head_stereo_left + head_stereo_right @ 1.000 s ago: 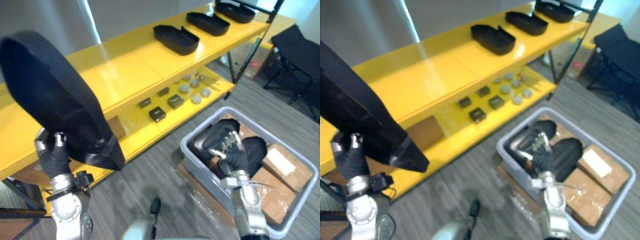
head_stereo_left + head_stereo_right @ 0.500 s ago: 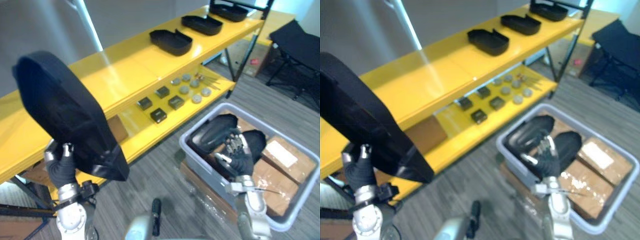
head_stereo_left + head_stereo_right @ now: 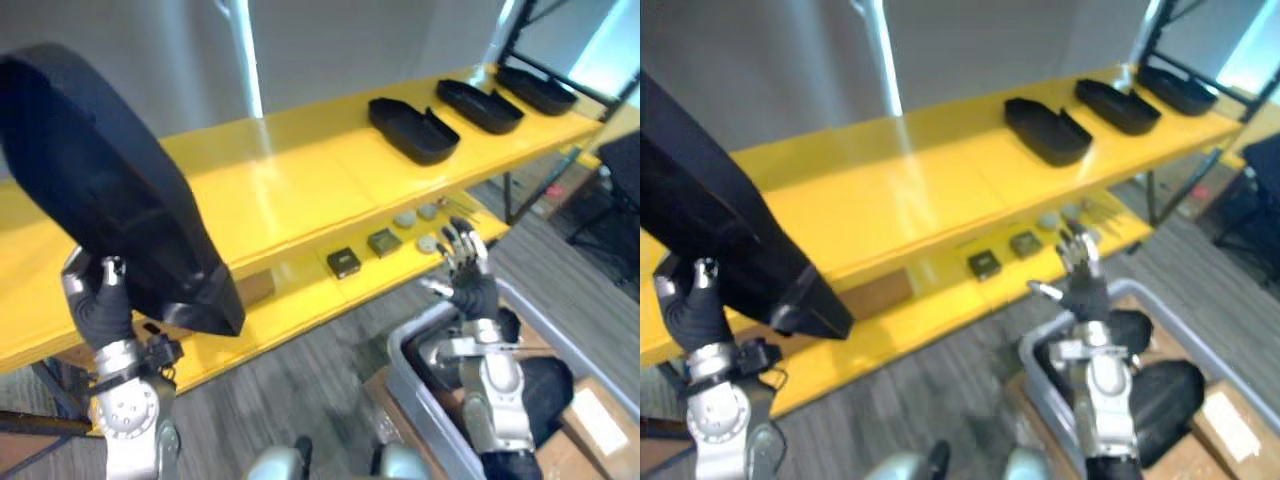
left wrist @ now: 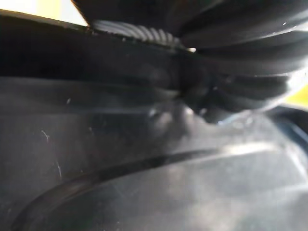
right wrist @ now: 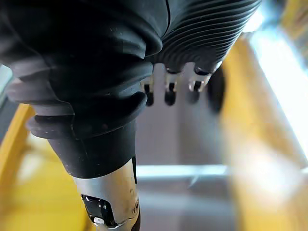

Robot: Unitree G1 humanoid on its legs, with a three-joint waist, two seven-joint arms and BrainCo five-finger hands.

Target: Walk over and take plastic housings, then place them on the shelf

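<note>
A plain grey wall point(image 3: 350, 45) runs behind everything, cut by one bright upright streak of light point(image 3: 243, 50). Against it stands a long yellow shelf point(image 3: 290, 190), its glossy top board catching the glare, with a lower yellow board point(image 3: 300, 290) beneath. A black metal post point(image 3: 1153, 198) carries it near the far right end. The floor point(image 3: 310, 385) is grey wood-look planks with fine grain. In the upper right corner there is a pale bluish brightness point(image 3: 620, 55), like a window.

Black housing point(image 3: 110, 190) aloft, tilted — three housings point(image 3: 480, 105) on yellow shelf point(image 3: 290, 195)
</note>
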